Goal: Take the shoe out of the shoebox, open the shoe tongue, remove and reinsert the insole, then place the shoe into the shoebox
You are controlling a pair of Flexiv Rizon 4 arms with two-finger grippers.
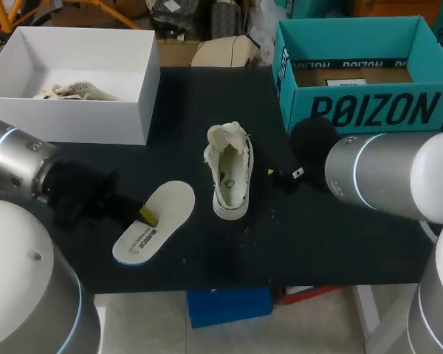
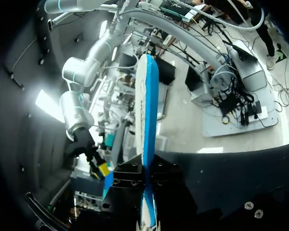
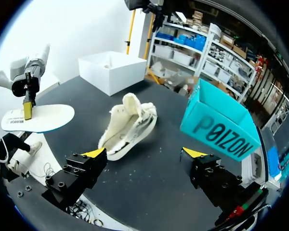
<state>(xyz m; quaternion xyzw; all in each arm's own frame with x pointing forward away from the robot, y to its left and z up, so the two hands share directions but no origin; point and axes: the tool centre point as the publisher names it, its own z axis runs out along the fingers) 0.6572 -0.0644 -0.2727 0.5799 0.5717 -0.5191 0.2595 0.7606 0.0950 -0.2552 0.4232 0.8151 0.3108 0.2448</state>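
Shoe [image 1: 229, 171] sits mid-table with its mouth spread wide, its long axis running from my near edge toward the far one, between the white box [image 1: 74, 74] and the teal box [image 1: 362, 110]. My left gripper [image 1: 148, 215] is clenched on the insole [image 1: 153, 221], which shows edge-on between its fingers in the wrist view. The insole hangs left of the shoe, near but apart, lying on a diagonal with its free end angled toward the opening. I judge reinsertion needs that axis swung parallel to the shoe's. My right gripper [image 3: 143, 154] is spread wide, grasping nothing, just right of the shoe, placed to steady it.
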